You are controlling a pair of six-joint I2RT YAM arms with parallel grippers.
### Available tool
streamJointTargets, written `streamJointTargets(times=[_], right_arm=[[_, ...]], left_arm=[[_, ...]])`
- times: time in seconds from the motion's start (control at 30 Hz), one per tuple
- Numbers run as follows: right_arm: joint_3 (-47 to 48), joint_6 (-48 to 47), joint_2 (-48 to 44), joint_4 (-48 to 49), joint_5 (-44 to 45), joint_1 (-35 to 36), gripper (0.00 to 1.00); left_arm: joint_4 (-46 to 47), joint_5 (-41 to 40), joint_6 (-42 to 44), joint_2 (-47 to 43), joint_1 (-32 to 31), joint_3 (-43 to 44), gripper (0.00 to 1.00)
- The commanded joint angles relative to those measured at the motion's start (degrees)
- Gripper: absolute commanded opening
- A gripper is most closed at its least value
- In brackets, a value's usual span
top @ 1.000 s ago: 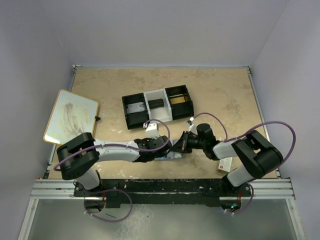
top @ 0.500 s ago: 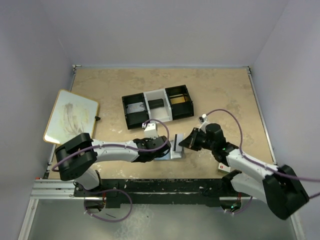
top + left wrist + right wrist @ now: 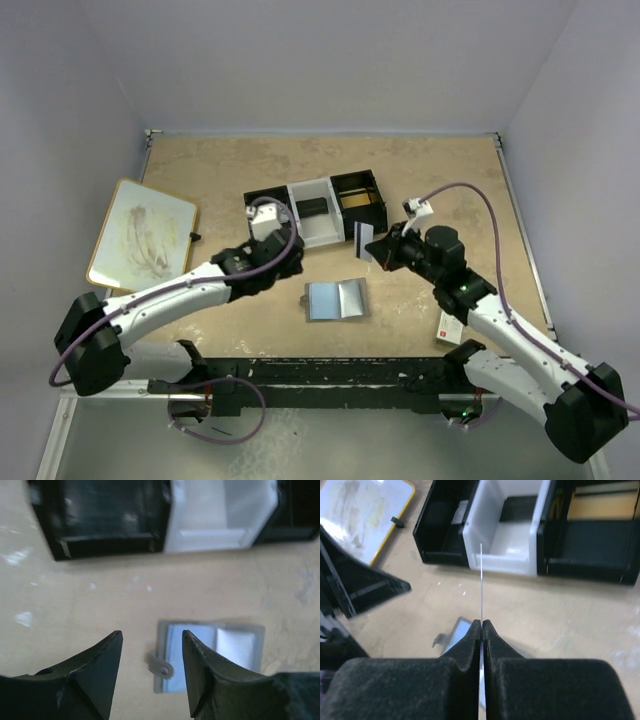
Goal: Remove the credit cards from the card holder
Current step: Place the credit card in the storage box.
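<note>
The grey card holder (image 3: pixel 335 299) lies open and flat on the table, its pale blue-grey inner face up; it also shows in the left wrist view (image 3: pixel 210 650) and partly in the right wrist view (image 3: pixel 459 631). My right gripper (image 3: pixel 383 250) (image 3: pixel 482 621) is shut on a thin credit card (image 3: pixel 363 241), seen edge-on (image 3: pixel 481 580), held in the air behind and right of the holder. My left gripper (image 3: pixel 290 268) (image 3: pixel 151 635) hovers open above the table, left of and behind the holder, with nothing between its fingers.
A black-and-white three-compartment tray (image 3: pixel 315 212) (image 3: pixel 510 555) stands just behind both grippers, with dark flat items inside. A white board with a yellow rim (image 3: pixel 140 233) lies at the left edge. A small white-and-red box (image 3: pixel 447 327) sits by the right arm.
My left gripper let go of the card holder, opened and pulled back to the left. My right gripper drew a card out and carried it up and away; the holder now lies open.
</note>
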Motion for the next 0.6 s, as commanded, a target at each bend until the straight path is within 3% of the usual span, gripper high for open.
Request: streamJointTargets(times=[0.0, 0.17, 0.3, 0.57], right_arm=[[10.7, -19.0, 7.1, 0.6, 7.4, 4.3, 0.00], [18.7, -36.3, 15.5, 2.6, 10.3, 8.1, 0.00], [24.0, -48.1, 21.9, 5.6, 4.5, 9.4, 0.00], [38.7, -58.9, 38.4, 5.1, -1.1, 11.8, 0.00]], left_arm=[[-8.3, 1.2, 10.0, -5.6, 12.6, 1.2, 0.52], [-10.0, 7.5, 18.6, -10.8, 32.4, 2.4, 0.64], [-11.1, 12.1, 23.1, -11.1, 44.8, 3.7, 0.66], [-5.6, 4.3, 23.7, -26.7, 46.3, -3.3, 0.68]])
